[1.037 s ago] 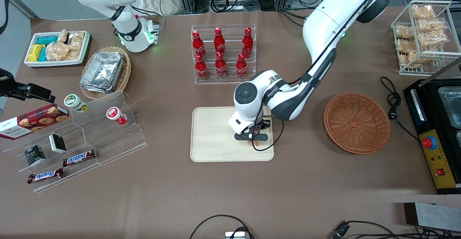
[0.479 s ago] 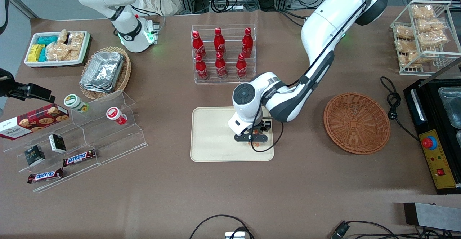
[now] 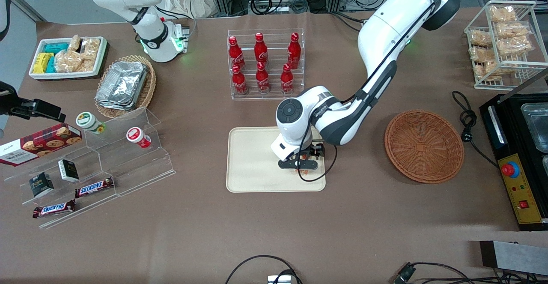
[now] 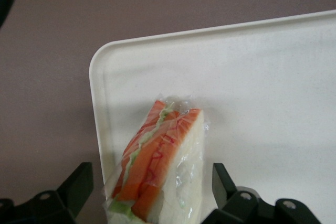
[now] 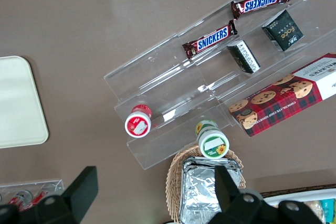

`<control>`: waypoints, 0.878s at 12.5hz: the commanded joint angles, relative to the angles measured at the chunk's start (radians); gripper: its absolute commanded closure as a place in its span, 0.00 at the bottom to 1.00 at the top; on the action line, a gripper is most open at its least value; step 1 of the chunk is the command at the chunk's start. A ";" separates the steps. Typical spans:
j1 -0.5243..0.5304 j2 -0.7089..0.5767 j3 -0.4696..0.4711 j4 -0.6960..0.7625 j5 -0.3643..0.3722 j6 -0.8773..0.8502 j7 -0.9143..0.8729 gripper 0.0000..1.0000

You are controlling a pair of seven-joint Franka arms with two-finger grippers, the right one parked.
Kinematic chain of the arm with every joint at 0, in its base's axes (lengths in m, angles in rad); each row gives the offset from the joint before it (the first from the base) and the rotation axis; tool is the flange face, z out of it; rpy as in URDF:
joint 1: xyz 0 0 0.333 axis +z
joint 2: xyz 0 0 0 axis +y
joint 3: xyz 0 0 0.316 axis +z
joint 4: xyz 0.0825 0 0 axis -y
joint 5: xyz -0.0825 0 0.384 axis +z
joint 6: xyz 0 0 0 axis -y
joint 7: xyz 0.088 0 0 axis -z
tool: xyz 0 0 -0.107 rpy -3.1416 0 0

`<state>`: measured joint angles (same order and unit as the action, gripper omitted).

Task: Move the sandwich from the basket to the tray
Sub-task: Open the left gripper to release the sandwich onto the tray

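Both fingers of the end effector stood apart, one on either side of the sandwich, which rested between them on the tray. Having hardly moved over the past second, it had released; the basket sat empty, well apart toward the working arm's end.

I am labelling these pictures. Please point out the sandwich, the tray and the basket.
sandwich [image 4: 157,171], left wrist view, on its orange filling.
tray [image 3: 252,159], front view, on its bare floor.
basket [image 3: 424,146], front view, on its woven bottom.
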<state>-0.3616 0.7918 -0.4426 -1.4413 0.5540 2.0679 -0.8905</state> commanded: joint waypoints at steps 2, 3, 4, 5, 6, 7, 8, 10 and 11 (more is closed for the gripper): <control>-0.005 -0.043 0.002 0.033 0.008 -0.017 -0.018 0.00; -0.002 -0.064 0.001 0.033 0.006 -0.038 -0.021 0.00; 0.000 -0.089 -0.001 0.033 0.004 -0.061 -0.021 0.00; 0.001 -0.120 -0.001 0.033 -0.017 -0.080 -0.021 0.00; 0.004 -0.152 0.002 0.035 -0.055 -0.095 -0.016 0.00; 0.009 -0.184 0.004 0.033 -0.074 -0.110 -0.012 0.00; 0.021 -0.206 0.004 0.035 -0.077 -0.130 -0.012 0.00; 0.052 -0.250 0.004 0.035 -0.078 -0.173 -0.010 0.00; 0.070 -0.275 0.004 0.048 -0.095 -0.196 -0.008 0.00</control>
<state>-0.3204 0.5675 -0.4395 -1.3899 0.4872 1.9095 -0.8944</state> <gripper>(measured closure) 0.000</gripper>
